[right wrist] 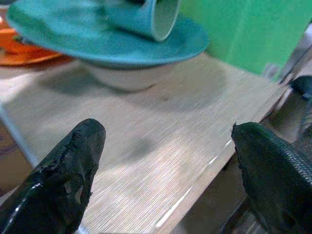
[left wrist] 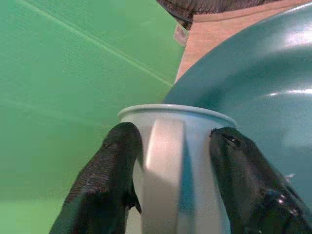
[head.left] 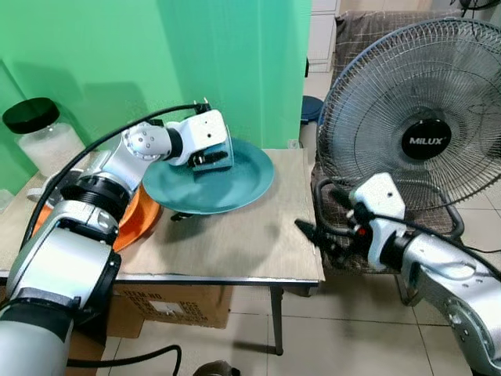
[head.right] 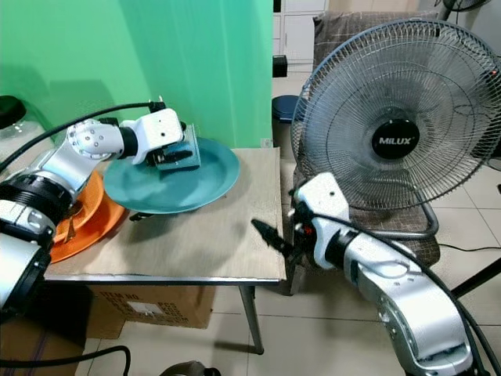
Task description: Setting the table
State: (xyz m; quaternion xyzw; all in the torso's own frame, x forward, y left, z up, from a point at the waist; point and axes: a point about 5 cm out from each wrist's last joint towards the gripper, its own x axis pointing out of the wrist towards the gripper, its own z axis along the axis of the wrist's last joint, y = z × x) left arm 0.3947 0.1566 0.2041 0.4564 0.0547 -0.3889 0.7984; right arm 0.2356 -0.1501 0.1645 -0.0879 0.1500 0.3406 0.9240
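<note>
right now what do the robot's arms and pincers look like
Both arms are silver metal with rounded joints and black collar rings. The white, boxy wrist housings end in the left pincer and right pincer, each with two long black textured fingers. Black cables loop along both arms.

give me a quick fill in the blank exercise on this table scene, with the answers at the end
1. The left gripper is shut on a teal ____, held tilted over the teal plate.
2. The teal plate rests on an upright white ____.
3. Beside the teal plate on the table lies an ____ plate.
4. The right gripper hovers at the table's edge with its fingers ____, in front of a standing fan.

Answers: cup; bowl; orange; open
</note>
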